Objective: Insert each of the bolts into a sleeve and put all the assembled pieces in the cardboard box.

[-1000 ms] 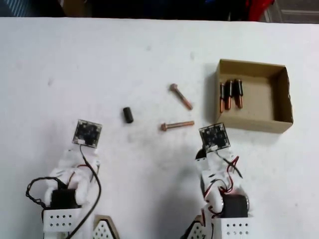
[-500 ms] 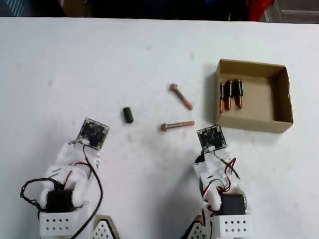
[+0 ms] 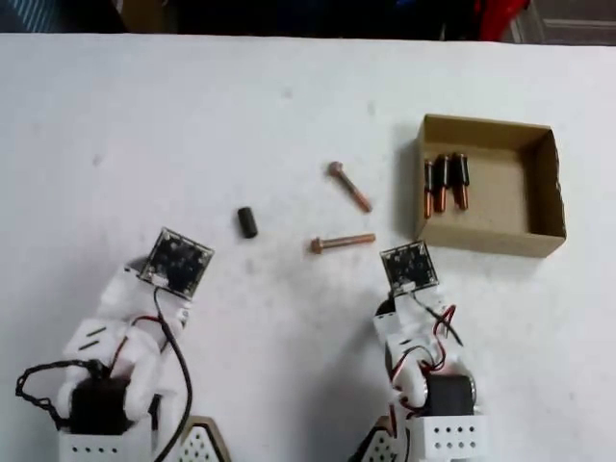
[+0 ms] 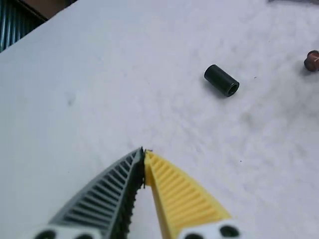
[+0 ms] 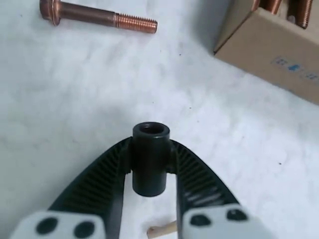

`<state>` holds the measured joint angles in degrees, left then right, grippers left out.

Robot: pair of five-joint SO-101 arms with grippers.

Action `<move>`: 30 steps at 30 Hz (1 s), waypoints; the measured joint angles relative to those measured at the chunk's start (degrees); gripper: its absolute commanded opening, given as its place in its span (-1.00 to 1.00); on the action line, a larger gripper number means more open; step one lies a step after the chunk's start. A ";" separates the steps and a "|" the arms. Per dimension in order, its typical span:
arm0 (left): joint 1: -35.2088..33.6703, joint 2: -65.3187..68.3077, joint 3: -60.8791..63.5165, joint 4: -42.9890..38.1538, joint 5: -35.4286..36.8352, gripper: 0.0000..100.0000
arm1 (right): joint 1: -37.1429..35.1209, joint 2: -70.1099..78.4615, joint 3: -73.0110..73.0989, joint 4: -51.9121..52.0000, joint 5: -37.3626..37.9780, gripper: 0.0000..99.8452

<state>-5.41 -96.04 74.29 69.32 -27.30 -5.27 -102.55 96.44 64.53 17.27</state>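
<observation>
Two copper bolts lie loose mid-table: one bolt (image 3: pixel 342 243) lying crosswise, also seen as bolt (image 5: pixel 97 16), and a slanted bolt (image 3: pixel 348 186) farther back. A black sleeve (image 3: pixel 247 222) lies alone left of them, shown too as sleeve (image 4: pixel 222 80). My left gripper (image 4: pixel 144 151) is shut with nothing in it, a short way from that sleeve. My right gripper (image 5: pixel 149 149) is shut on a second black sleeve (image 5: pixel 149 158), held upright near the crosswise bolt. The cardboard box (image 3: pixel 534 207) holds three assembled pieces (image 3: pixel 444 181).
The box corner (image 5: pixel 269 45) sits close to my right gripper. White tabletop (image 3: pixel 192 115) stretches open to the left and back. Both arm bases stand at the table's front edge.
The left arm has swung its wrist to the right and slightly nearer the loose sleeve. The right arm drew back a little early on, then held still with its sleeve.
</observation>
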 measured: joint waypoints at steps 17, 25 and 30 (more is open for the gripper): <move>5.27 34.20 -12.84 -7.12 -0.88 -0.95 | 2.29 0.00 0.00 0.00 0.00 -0.97; 15.47 42.64 -13.01 -14.15 -1.41 -0.89 | 8.88 0.00 0.00 1.14 0.00 -0.97; 18.46 49.41 -17.76 -14.95 -3.69 -0.81 | 8.97 0.00 0.00 2.20 0.00 -0.97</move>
<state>13.05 -46.64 56.53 54.37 -30.99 3.69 -102.55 96.44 66.73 17.27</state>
